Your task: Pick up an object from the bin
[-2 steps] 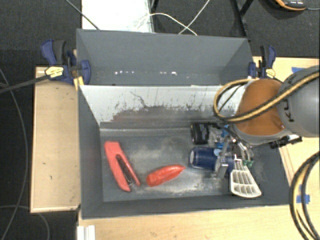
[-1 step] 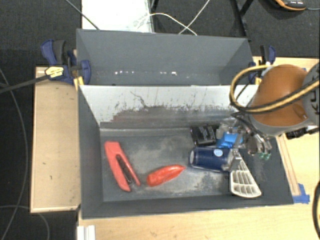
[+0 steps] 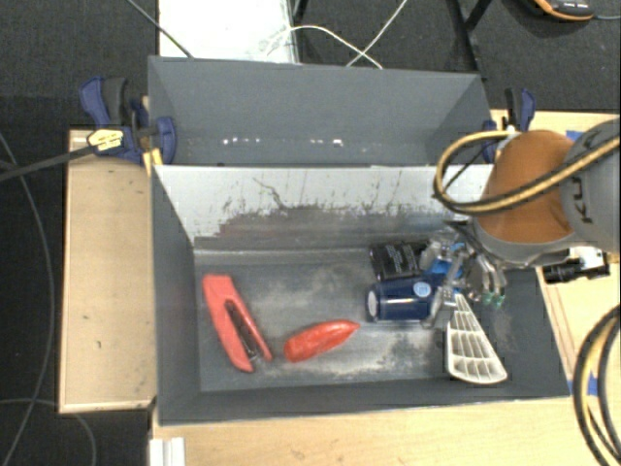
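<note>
My gripper (image 3: 454, 272) is low at the right side of the bin, beside the right end of a dark blue can (image 3: 398, 301) that lies on its side. A black blocky thing (image 3: 395, 258) rests just behind the can, to the gripper's left. Directly in front of the gripper, a white ribbed fan-shaped piece (image 3: 472, 348) leans against the bin's right wall.
A red oblong thing (image 3: 319, 339) lies on the bin floor near the front centre. A red and black stapler-like tool (image 3: 234, 322) lies at the front left. The arm with its orange cover and looped cables hangs over the bin's right rim.
</note>
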Available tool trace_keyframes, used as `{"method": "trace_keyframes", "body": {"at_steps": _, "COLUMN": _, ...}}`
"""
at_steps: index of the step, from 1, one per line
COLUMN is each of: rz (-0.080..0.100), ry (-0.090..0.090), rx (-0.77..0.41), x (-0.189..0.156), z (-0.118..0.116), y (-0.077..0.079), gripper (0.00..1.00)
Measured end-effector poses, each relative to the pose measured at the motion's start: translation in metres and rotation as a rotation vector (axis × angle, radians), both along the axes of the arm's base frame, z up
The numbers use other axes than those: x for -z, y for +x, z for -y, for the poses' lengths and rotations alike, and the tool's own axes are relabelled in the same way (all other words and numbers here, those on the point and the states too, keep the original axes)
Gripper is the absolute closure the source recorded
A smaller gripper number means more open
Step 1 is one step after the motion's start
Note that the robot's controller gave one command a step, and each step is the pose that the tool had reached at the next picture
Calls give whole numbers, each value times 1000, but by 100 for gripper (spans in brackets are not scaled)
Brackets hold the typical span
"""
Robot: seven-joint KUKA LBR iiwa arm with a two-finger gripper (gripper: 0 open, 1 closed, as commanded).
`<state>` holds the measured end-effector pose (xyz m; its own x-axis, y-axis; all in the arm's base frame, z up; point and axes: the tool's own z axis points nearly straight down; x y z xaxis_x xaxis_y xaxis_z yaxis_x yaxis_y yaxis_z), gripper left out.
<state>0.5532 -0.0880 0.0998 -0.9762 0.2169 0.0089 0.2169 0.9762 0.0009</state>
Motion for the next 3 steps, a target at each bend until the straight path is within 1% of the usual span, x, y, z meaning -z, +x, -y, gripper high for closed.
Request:
{"method": "trace_keyframes", "body": {"at_steps": 1, "rz": 28, "ry": -1, "rx": 116, "x": 30, "z": -14, "y": -17, "gripper": 0}}
{"method": "trace_keyframes", "body": {"at_steps": 2, "rz": -3, "ry": 0, "rx": 74, "x": 31, "z": -12, "y": 6, "gripper": 100}}
{"method": "trace_keyframes", "body": {"at_steps": 3, "rz": -3, "ry": 0, "rx": 74, "x": 31, "z": -12, "y": 6, "gripper": 100}}
